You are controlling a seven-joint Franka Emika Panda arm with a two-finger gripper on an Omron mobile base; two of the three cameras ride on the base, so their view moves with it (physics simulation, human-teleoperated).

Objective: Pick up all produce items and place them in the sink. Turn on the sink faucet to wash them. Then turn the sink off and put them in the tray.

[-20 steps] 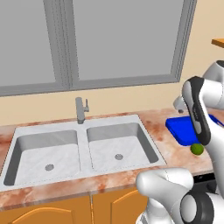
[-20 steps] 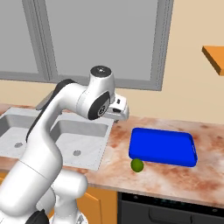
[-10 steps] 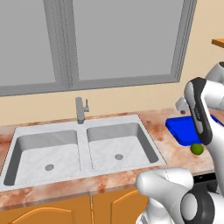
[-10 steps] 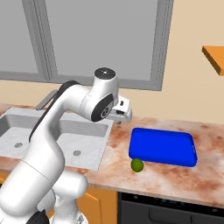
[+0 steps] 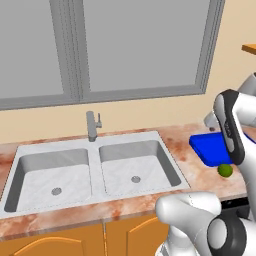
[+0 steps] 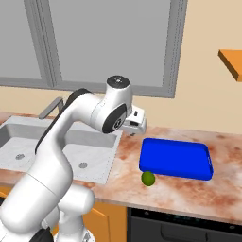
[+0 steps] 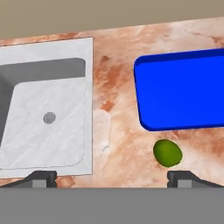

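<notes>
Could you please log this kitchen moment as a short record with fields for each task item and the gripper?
produce: one lime on the counter, beside the tray's front edge
tray: blue tray, nothing in it, right of the sink
sink: double-basin sink, both bowls bare
faucet: grey faucet behind the sink, no water seen
gripper: gripper open, above the counter, holding nothing

A kitchen: sink (image 5: 95, 150), marbled counter (image 6: 189, 191), wooden cabinets (image 5: 55, 242).
</notes>
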